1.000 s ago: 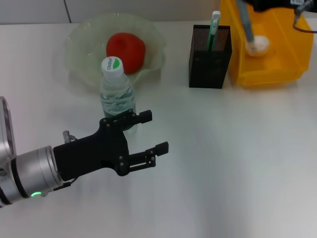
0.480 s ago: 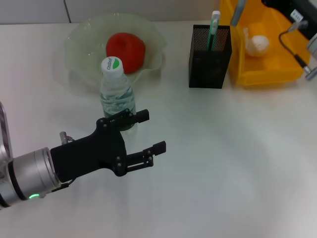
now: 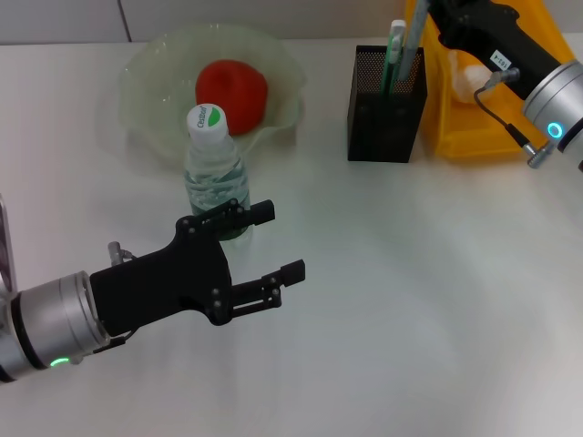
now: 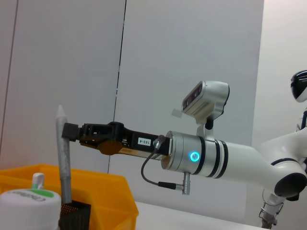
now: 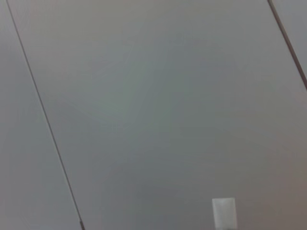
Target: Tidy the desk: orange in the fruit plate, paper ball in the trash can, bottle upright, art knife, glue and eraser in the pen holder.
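The orange point(image 3: 231, 91) lies in the pale green fruit plate point(image 3: 146, 82). Just in front of the plate stands the bottle point(image 3: 216, 173), upright and capped. My left gripper point(image 3: 281, 241) hangs open beside the bottle, holding nothing. My right gripper point(image 3: 424, 14) point(image 4: 69, 132) is shut on a slim grey art knife point(image 4: 62, 158), whose lower end sits at the mouth of the black mesh pen holder point(image 3: 385, 109). A green and white tube point(image 3: 394, 50), apparently the glue, stands in the holder. The paper ball point(image 3: 466, 82) lies in the yellow trash can point(image 3: 483, 127). The eraser is out of view.
The right arm point(image 3: 547, 109) reaches in from the right, crossing over the trash can. The white desk point(image 3: 410, 291) stretches between the left gripper and the pen holder. The right wrist view shows only a grey wall.
My right gripper has carried the grey art knife leftward, from above the yellow trash can to over the pen holder. The left arm has barely moved.
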`<action>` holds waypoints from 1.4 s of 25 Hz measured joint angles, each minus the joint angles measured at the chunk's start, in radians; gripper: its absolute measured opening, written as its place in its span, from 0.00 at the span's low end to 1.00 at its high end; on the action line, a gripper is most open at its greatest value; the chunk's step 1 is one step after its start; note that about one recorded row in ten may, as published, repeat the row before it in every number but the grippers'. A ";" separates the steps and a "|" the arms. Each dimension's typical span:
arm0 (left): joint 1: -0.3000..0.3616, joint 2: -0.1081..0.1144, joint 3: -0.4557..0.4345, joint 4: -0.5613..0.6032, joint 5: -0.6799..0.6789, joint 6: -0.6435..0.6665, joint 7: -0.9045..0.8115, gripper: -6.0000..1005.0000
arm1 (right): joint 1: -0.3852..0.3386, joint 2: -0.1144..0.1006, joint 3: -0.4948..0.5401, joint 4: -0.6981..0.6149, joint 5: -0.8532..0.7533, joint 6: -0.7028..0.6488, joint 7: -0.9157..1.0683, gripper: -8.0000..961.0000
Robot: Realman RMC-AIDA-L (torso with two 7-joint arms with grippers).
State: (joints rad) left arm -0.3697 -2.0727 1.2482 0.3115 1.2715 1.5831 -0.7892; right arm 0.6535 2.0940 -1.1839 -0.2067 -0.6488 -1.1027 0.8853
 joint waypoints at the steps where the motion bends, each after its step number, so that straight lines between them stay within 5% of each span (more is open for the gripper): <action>1: 0.000 0.001 0.000 0.000 0.000 0.002 0.000 0.80 | 0.000 0.000 0.000 0.000 0.000 0.000 0.000 0.14; 9: 0.001 0.004 -0.001 0.005 0.000 0.011 0.001 0.80 | 0.006 0.001 -0.011 0.010 0.002 -0.001 -0.006 0.15; 17: 0.003 0.006 -0.029 0.010 0.000 0.041 -0.007 0.80 | -0.023 -0.003 -0.009 0.002 0.002 -0.105 -0.003 0.42; 22: 0.012 0.013 -0.051 0.008 0.001 0.069 -0.013 0.80 | -0.158 -0.023 -0.010 -0.112 -0.036 -0.328 0.071 0.62; 23: 0.014 0.017 -0.053 0.010 0.003 0.078 -0.016 0.80 | -0.254 -0.045 -0.008 -0.204 -0.127 -0.446 0.164 0.65; 24: 0.014 0.017 -0.053 0.010 0.003 0.078 -0.016 0.80 | -0.254 -0.045 -0.008 -0.204 -0.127 -0.446 0.164 0.68; 25: 0.018 0.041 -0.049 0.017 0.012 0.108 -0.037 0.80 | -0.287 -0.055 -0.005 -0.236 -0.174 -0.488 0.192 0.71; 28: 0.020 0.058 -0.048 0.020 0.014 0.128 -0.051 0.80 | -0.385 -0.125 0.031 -0.304 -0.458 -0.700 0.270 0.76; 31: 0.020 0.058 -0.048 0.020 0.014 0.128 -0.051 0.80 | -0.395 -0.147 0.081 -0.277 -0.606 -0.808 0.268 0.79; 32: 0.024 0.078 -0.048 0.024 0.018 0.152 -0.064 0.80 | -0.396 -0.147 0.105 -0.268 -0.660 -0.830 0.262 0.79; 34: 0.024 0.078 -0.048 0.024 0.018 0.152 -0.064 0.80 | -0.398 -0.141 0.137 -0.262 -0.754 -0.847 0.254 0.79; 35: 0.026 0.112 -0.052 0.071 0.080 0.199 -0.135 0.80 | -0.397 -0.133 0.149 -0.261 -0.800 -0.843 0.252 0.79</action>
State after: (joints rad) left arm -0.3436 -1.9610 1.1960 0.3827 1.3512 1.7825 -0.9239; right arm 0.2565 1.9610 -1.0351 -0.4680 -1.4487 -1.9454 1.1378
